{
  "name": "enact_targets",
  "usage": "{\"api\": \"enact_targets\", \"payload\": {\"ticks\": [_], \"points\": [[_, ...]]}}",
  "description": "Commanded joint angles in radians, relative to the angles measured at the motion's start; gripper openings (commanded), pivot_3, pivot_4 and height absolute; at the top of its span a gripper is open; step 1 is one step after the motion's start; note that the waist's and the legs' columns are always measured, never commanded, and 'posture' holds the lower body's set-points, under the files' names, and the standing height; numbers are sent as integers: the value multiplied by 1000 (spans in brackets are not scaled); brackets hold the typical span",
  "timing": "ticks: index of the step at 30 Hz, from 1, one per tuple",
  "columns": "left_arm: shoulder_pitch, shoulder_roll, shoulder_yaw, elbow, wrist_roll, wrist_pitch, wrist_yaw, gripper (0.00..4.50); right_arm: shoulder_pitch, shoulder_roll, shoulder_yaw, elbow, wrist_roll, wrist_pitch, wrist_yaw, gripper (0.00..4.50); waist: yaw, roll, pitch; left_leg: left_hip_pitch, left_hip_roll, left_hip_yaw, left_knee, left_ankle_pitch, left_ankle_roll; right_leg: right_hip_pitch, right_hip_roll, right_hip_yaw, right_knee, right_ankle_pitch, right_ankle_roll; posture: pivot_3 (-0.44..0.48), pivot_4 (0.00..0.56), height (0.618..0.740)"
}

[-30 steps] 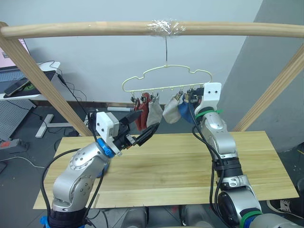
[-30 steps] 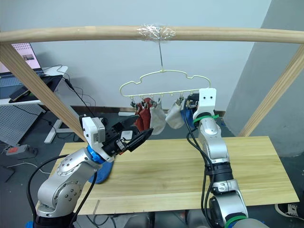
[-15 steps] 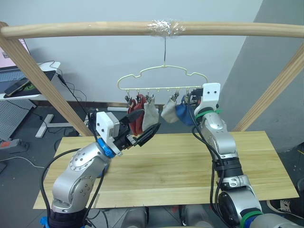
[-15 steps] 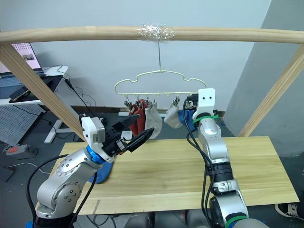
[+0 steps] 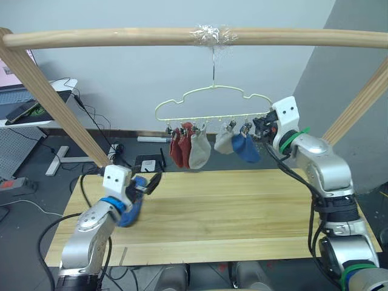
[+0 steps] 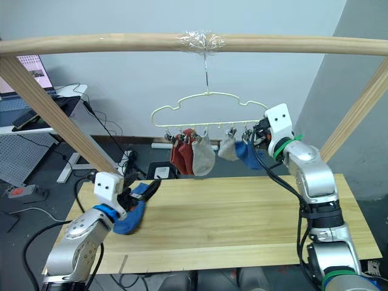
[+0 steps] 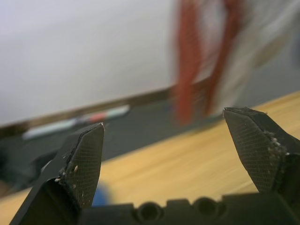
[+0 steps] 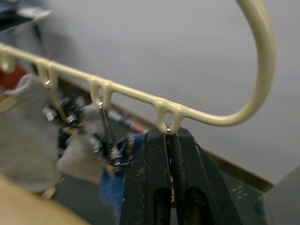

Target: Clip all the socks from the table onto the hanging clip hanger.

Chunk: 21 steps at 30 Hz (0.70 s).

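Short ankle socks hang in a row from the thin pale-yellow cloud-shaped wire clip hanger (image 5: pixel 212 104), whose metal hook catches on a taped spot of the thick round wooden pole (image 5: pixel 121 37) overhead. From the robot's left the row reads: two rust-red socks (image 5: pixel 179 148) bunched together, a light grey sock (image 5: pixel 199 151) touching them, a second light grey sock (image 5: pixel 225 142) a little apart, and a blue sock (image 5: pixel 246 148) just beside that one.

One more blue sock (image 6: pixel 128 219) lies on the long tabletop of pale wood planks (image 5: pixel 242 212), near its left end, partly hidden under the left arm.

The left gripper (image 7: pixel 166 154) sits low over the left part of the table, just above the blue sock lying there. Its two black fingers are spread wide with nothing between them; the wrist view looks across the planks toward the blurred red and grey socks.

The right gripper (image 8: pixel 169 140) is raised at the right end of the hanger. In the right wrist view its fingers are pressed together around the small grey metal clip (image 8: pixel 168 129) that hangs from the last loop of the yellow wire, right where the wire curves upward. The hanging blue sock is just beside that gripper.
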Motion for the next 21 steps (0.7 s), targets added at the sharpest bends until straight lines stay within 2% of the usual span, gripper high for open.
{"api": "enact_targets", "payload": {"ticks": [1,13,17,20,21], "points": [[-61,16,24,180,81,-80,39,4500,-20,-34,-2,-33,31,49,53,14,0,0,0,0,0,0,0,0,0,0,0,0,0,0,0,-9,159,740],[-357,13,-28,810,158,-77,-61,4500,-23,-12,-42,-91,83,172,5,14,-3,-3,2,-1,-1,-1,0,0,0,0,-1,-1,0,1,-1,-37,171,740],[-398,30,-53,918,207,-91,-55,4500,-19,-10,-43,-112,87,189,-5,14,-9,-3,2,0,0,-1,0,0,0,0,0,-1,0,0,1,-45,173,740],[-395,33,-79,937,232,-110,-89,4500,-20,-10,-45,-116,88,194,-10,14,-16,-3,2,0,0,-1,0,0,0,0,-1,-1,1,0,1,-52,173,740],[-393,29,-78,937,230,-106,-95,4207,-20,-10,-46,-116,88,194,-11,0,-17,-3,2,1,0,0,0,0,0,0,-1,-1,1,0,1,-51,171,740]]}}
